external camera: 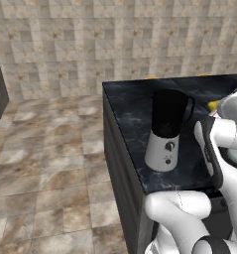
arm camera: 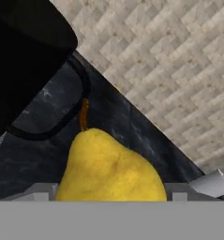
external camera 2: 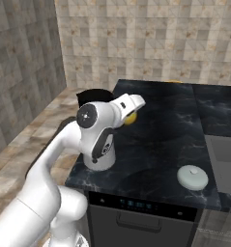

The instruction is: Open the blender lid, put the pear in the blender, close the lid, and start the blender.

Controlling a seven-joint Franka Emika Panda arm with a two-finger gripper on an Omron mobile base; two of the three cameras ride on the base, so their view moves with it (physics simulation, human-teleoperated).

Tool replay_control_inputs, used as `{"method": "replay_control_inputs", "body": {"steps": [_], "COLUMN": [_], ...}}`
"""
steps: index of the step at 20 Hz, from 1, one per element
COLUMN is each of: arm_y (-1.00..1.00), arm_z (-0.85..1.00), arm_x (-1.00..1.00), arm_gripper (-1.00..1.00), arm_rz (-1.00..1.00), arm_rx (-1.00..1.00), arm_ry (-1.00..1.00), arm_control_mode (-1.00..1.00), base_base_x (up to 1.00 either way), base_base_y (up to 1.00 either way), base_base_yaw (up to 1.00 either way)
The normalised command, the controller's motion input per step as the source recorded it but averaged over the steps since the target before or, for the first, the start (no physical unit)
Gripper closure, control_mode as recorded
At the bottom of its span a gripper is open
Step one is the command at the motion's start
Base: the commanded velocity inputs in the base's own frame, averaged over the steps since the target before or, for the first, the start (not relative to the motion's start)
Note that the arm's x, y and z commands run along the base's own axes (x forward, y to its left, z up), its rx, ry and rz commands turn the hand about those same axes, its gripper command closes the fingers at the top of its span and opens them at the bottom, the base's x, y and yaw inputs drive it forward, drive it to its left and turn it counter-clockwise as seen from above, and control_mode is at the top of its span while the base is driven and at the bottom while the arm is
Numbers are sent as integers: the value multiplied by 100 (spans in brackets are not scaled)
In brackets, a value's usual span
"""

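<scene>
Dark counter (external camera 2: 160, 140), pear (arm camera: 111, 168) right at gripper (arm camera: 112, 199)

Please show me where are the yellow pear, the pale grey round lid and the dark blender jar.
yellow pear (arm camera: 111, 171): hand view, on its broad lower body.
pale grey round lid (external camera 2: 193, 177): right base view, on its dome, beside the knob.
dark translucent blender jar (external camera: 168, 111): left base view, on its side wall.
</scene>
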Motion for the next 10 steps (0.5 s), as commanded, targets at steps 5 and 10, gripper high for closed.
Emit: {"method": "replay_control_inputs", "body": {"steps": [5, 10], "arm_y": [49, 59], "arm_z": [100, 94], "arm_x": [-10, -5], "arm_gripper": [100, 100], "arm_rz": [0, 0], "arm_rx": [0, 0], "arm_ry": [-26, -9], "arm_control_mode": [-100, -100], "base_base_x": [0, 0], "base_base_y": [0, 0], "base_base_yaw": [0, 0]}}
